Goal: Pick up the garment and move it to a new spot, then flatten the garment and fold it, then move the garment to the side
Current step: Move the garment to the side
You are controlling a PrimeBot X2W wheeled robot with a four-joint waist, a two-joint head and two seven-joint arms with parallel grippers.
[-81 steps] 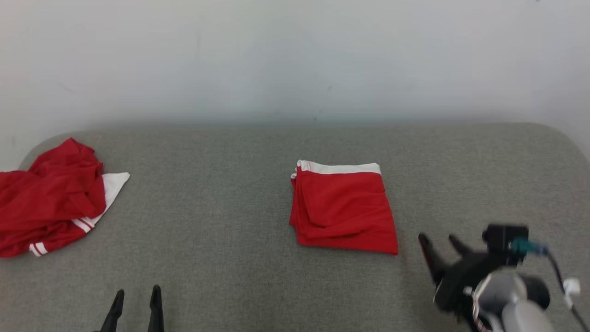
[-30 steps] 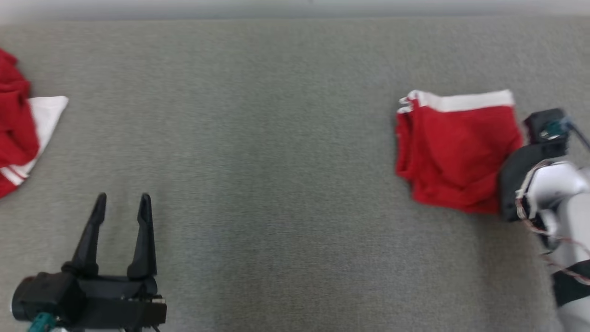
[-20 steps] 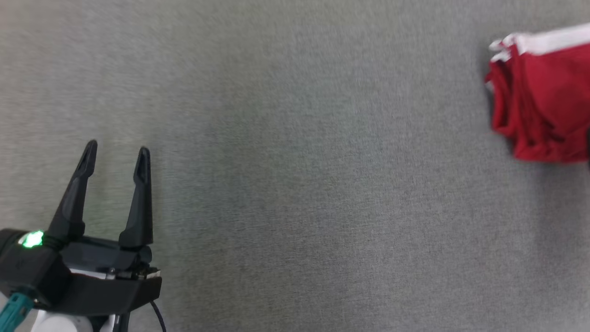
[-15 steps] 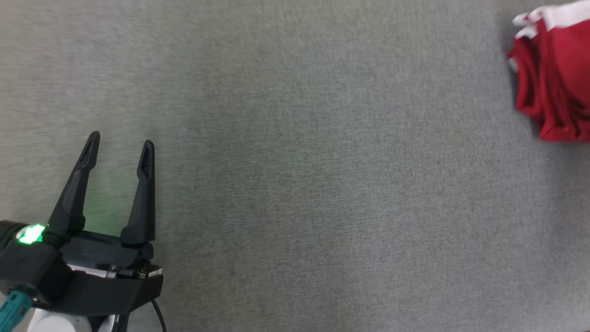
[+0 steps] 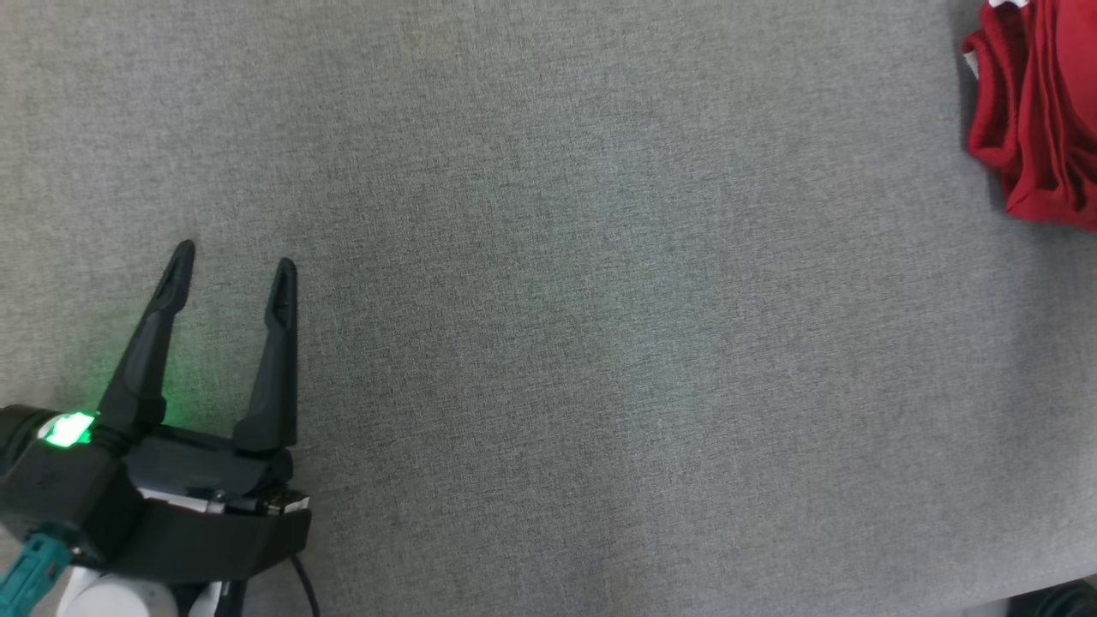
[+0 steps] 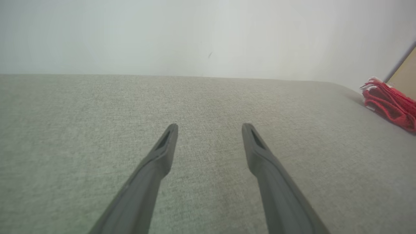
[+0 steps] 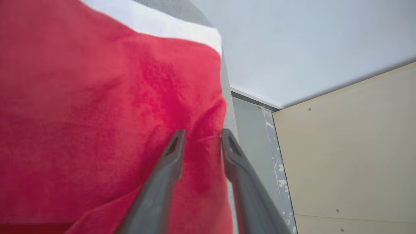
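Folded garment (image 5: 1041, 120) laid at far R edge of grey surface (image 5: 548, 343), presumably as set-aside spot; R gripper (image 7: 201, 138) narrowly parted over a fold, hold indeterminate; L gripper (image 5: 234, 261) spread wide, empty, standing clear.

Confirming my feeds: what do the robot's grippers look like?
The left gripper has two long tapered black fingers on a black body, with a green light, a teal plug and a black cable. The right gripper has dark grey fingers, slotted near the tips.
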